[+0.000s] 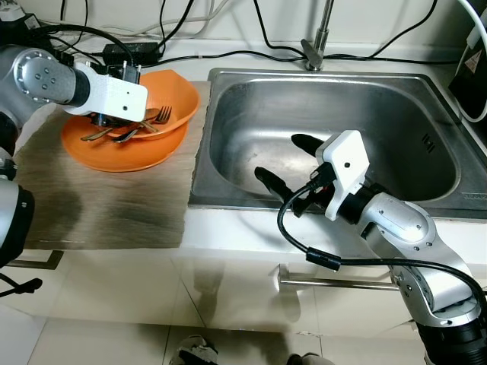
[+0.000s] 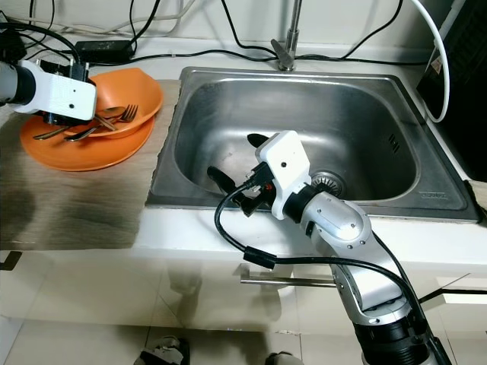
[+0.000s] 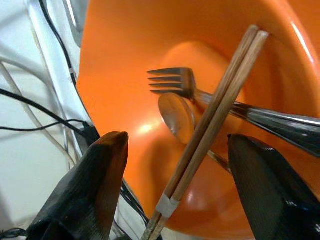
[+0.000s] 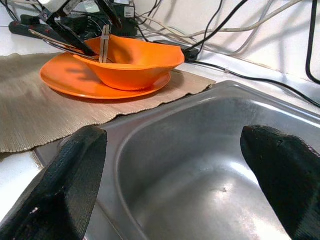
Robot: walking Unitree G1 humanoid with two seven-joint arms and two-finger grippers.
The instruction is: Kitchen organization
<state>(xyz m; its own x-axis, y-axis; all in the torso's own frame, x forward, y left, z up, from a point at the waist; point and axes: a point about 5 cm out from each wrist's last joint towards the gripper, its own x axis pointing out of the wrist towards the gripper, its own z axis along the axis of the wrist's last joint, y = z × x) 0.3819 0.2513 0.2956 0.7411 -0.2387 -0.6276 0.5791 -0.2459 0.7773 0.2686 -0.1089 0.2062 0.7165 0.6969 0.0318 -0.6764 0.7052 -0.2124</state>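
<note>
Nearest my head camera, my right arm reaches over the front edge of the sink point(image 1: 426, 114), and my right claw point(image 1: 289, 161) hangs above the steel basin with its two black fingers spread wide and nothing between them. That basin is set into the white surface point(image 1: 243, 239), its tap point(image 1: 318, 42) rising at the back edge among black cables point(image 1: 228, 53). To the left of the sink a brown-grey mat point(image 1: 106, 205) covers the surface, running up to the sink's left rim. On the far part of the mat sits an orange plate point(image 1: 99, 152), and an orange bowl point(image 1: 179, 95) rests on that plate, tilted. My left claw point(image 3: 175, 185) is at the bowl, fingers point(image 3: 100, 185) held apart, one on either side of a pair of wooden chopsticks point(image 3: 215, 115) bound together near one end; I cannot tell whether the pads touch them. Those chopsticks lean across the inside of the bowl, over a metal fork point(image 3: 175, 82) and a spoon point(image 3: 177, 115) lying in the bottom.
</note>
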